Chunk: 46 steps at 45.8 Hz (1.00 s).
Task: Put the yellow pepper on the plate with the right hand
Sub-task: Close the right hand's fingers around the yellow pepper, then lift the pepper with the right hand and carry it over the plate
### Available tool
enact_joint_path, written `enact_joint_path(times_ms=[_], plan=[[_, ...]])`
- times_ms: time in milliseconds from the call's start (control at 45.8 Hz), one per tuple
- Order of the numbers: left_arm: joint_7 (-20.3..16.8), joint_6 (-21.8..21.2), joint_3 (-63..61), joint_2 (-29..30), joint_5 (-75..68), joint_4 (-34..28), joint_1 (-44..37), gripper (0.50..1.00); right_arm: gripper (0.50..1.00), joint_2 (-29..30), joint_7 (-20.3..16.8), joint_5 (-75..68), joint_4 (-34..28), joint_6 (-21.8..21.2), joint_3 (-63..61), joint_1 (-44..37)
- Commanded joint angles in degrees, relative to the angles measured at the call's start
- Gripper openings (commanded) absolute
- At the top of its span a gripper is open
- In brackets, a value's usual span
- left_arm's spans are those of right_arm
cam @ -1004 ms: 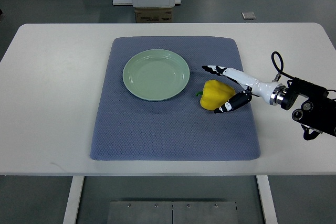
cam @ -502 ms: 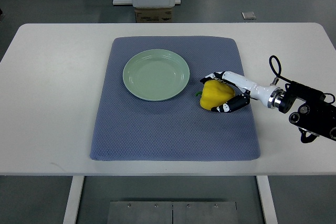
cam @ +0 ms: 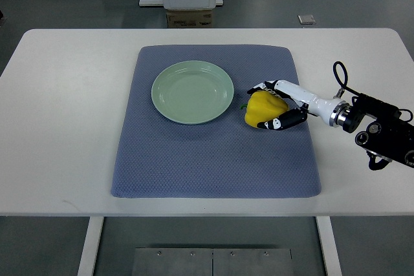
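Note:
A yellow pepper point(cam: 261, 108) sits on the blue-grey mat point(cam: 213, 153), just right of the pale green plate point(cam: 192, 92), which holds nothing. My right hand point(cam: 266, 105) comes in from the right edge and is shut on the pepper, fingers curled over its far side and the thumb against its near side. Whether the pepper rests on the mat or hangs just above it is not clear. The left arm is out of view.
The mat lies in the middle of a white table point(cam: 65, 127). The right arm's black wrist unit point(cam: 381, 134) and its cable loop hover over the table's right side. A cardboard box point(cam: 189, 17) and machine bases stand on the floor beyond the far edge.
The right hand's fingers have gone from spread around the pepper to closed on it. Pepper and hand have shifted slightly up the picture and toward the plate.

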<state>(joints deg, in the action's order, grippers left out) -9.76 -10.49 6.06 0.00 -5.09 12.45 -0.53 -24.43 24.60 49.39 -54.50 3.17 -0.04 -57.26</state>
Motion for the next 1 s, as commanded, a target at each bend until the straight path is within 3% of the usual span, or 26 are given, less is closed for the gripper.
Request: enact_joint_path(times_ms=[0, 175, 764, 982], plan=[[0.0, 0.0, 0.0, 0.0, 0.0, 0.0, 0.0, 1.0, 0.5, 0.0, -0.1, -0.3, 0.0, 0.1, -1.4, -0.4], [0.0, -0.1, 0.0, 0.0, 0.0, -0.1, 0.0, 1.0, 0.5, 0.3, -0.8, -2.4, 0.7, 0.1, -1.9, -2.6], [0.0, 0.0, 0.0, 0.0, 0.0, 0.0, 0.0, 1.0, 0.5, 20.0, -4.7, -6.8, 15.0, 0.1, -1.8, -9.6], [0.0, 0.0, 0.0, 0.0, 0.0, 0.0, 0.0, 1.0, 0.5, 24.4, -5.3, -6.8, 17.8, 0.1, -1.7, -10.7]])
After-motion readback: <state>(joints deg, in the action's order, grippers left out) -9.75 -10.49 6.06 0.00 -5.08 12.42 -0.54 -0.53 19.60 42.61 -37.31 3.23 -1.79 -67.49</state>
